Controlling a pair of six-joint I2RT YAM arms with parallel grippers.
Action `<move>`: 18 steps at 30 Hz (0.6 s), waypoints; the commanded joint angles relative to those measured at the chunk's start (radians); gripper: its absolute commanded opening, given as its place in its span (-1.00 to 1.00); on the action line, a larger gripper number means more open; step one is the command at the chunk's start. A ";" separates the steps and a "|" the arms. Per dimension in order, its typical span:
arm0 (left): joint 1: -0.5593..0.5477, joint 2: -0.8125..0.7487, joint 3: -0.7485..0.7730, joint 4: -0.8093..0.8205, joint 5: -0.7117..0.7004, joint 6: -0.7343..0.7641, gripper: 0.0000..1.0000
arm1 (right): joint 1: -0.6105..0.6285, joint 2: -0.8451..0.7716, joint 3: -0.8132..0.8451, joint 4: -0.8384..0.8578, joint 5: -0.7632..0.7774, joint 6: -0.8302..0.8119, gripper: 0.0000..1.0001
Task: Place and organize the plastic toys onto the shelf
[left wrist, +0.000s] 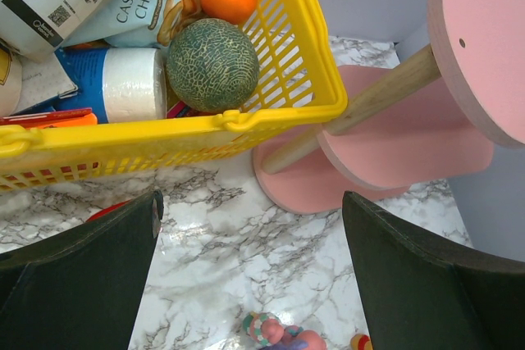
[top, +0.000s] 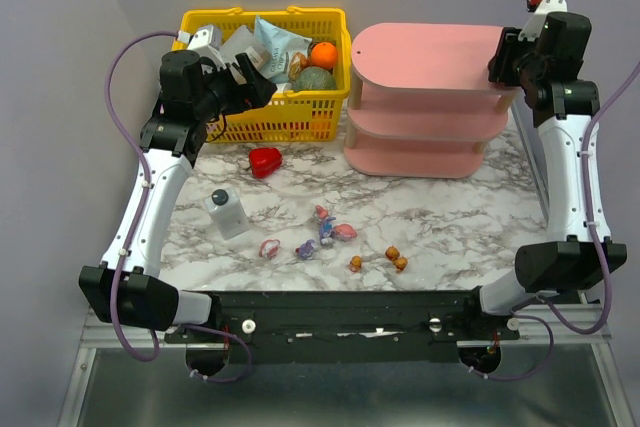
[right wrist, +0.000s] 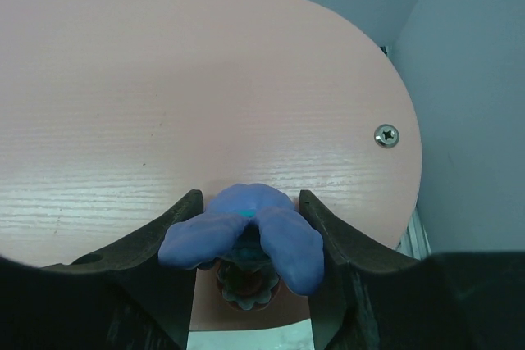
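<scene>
Now held: one purple-blue bunny [right wrist: 242, 231], at the right end of the shelf's top board; I cannot tell if it touches.
Shelf [right wrist: 205, 96]: top board bare ahead of me.
Right claw [right wrist: 248, 200]: clamped on the bunny, one finger at each flank.
Set-down, my judgement: lower until the base meets the board, keep it upright and off the rim, part the fingers slowly, leave room for its fellows.
Right arm: reared tall at the shelf's right end, wrist tipped down.
Other toys [top: 330, 232]: loose on the marble table [top: 450, 217].
Left claw [left wrist: 252, 202]: wide apart, empty, beside the yellow basket [top: 280, 117].
</scene>
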 commanded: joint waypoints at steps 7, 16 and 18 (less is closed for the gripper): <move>-0.007 -0.011 0.010 -0.012 0.024 0.007 0.98 | -0.010 -0.005 -0.006 0.009 -0.014 0.018 0.56; -0.007 -0.021 0.009 -0.015 0.021 0.007 0.98 | -0.010 -0.032 0.046 -0.028 0.000 0.026 1.00; -0.007 -0.025 0.007 -0.015 0.016 0.007 0.98 | -0.010 -0.043 0.054 -0.047 0.011 0.029 1.00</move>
